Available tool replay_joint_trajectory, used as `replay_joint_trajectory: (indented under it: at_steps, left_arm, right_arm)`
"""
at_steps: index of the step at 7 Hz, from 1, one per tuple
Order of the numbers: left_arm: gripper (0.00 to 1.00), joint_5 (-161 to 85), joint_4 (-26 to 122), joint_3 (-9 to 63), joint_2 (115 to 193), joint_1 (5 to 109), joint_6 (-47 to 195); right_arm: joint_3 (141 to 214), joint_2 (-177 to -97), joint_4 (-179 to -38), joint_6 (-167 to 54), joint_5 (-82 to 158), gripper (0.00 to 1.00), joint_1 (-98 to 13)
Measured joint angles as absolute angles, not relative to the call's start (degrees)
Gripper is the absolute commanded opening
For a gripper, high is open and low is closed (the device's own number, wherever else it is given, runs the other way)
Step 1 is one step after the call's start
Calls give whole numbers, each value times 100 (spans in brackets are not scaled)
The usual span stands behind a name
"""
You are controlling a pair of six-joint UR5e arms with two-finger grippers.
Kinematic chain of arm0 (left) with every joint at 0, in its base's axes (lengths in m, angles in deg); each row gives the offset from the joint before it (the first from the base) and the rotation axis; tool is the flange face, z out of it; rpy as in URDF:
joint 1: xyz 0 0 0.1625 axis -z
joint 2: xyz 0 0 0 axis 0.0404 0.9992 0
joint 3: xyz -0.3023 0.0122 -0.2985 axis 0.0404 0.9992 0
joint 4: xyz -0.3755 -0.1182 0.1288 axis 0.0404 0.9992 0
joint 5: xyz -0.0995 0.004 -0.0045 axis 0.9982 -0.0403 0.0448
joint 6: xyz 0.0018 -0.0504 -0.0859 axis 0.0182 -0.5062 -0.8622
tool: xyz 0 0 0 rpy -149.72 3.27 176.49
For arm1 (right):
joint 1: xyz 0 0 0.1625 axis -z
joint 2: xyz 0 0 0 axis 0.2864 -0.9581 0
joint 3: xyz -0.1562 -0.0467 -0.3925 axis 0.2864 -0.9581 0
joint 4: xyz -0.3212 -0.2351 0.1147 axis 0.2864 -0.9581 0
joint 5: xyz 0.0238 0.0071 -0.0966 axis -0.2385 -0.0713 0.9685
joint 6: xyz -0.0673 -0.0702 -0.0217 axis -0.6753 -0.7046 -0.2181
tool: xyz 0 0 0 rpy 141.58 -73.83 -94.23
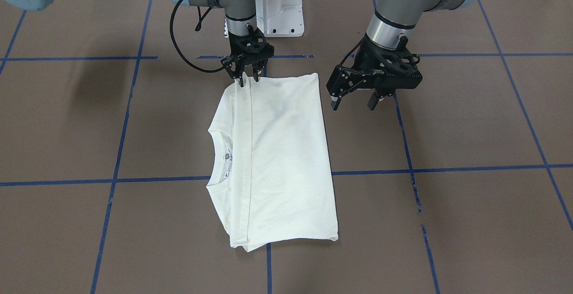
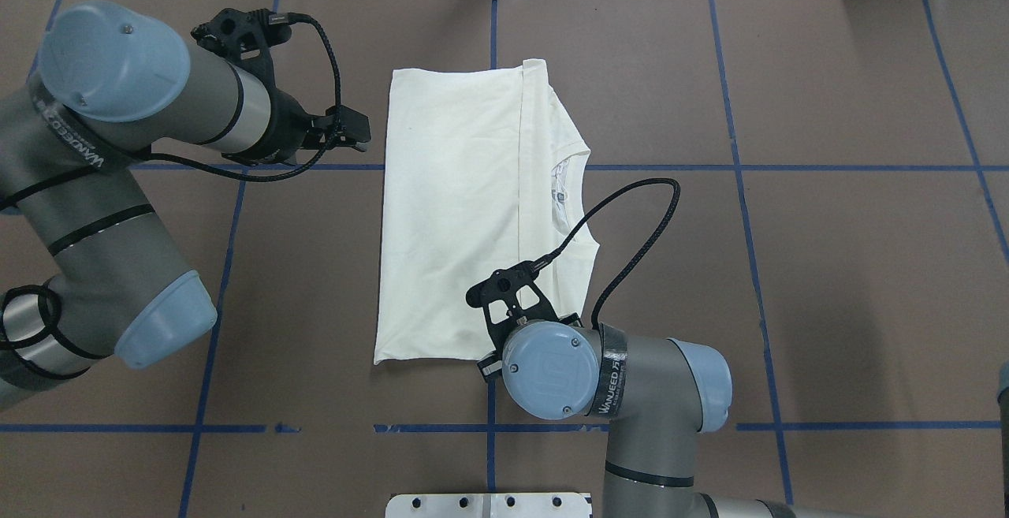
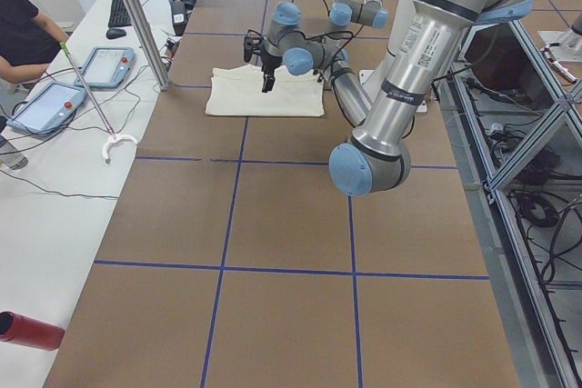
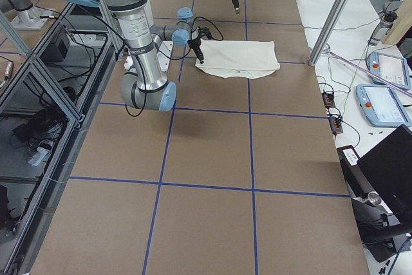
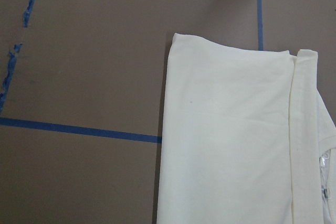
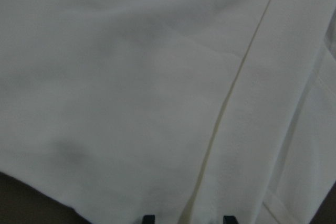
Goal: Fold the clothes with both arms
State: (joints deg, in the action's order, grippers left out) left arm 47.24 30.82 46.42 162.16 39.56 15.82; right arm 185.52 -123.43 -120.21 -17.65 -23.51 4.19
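A cream shirt is shown lying flat on the brown table, plain back upward, folded to a long oblong with its neckline at the right. At the oblong's near edge, toward the right, the right gripper is set tip-down on the cloth. Its fingertips are a little apart astride the stitched fold line, and no cloth is seen gathered between them. A shallow pinch is the likely fault here: only the top layer might be caught, and the stack would be peeled open on lifting. That arm's black cable is looped above the neckline and could drag the cloth if the wrist is turned. Farther on, left of the shirt and apart from it, the left gripper is held high with its fingers wide apart. If the two sides were lifted unevenly, the fold would be skewed. The near edge lies a little beyond a blue tape line, the left edge runs straight, and the far edge stops short of the table's far rim. Open brown surface is seen on both sides, with more of it on the right.
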Motion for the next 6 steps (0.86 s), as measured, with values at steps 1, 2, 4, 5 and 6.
replay_joint_trajectory:
  at_steps: [1,2,4,5,6]
  left_arm:
    - [100,4724,3091,4643,16198,3949,1579]
    - [100,4728,3095,4643,16193,3946,1576]
    - [100,4730,3097,4638,16188,3944,1576]
    - [100,4738,3097,4635,16191,3940,1575]
    - [100,4754,3097,4632,16193,3932,1577]
  right_arm:
    - [18551,-12348,-12039,-1777,-2322,17,435]
    - [18547,-12351,-12053,-1790,-2286,14,438]
    - [18545,-12347,-12069,-1877,-2253,3,441]
    - [18549,-12346,-12071,-1906,-2249,0,424]
    - [18563,-12352,-12072,-1939,-2249,0,379]
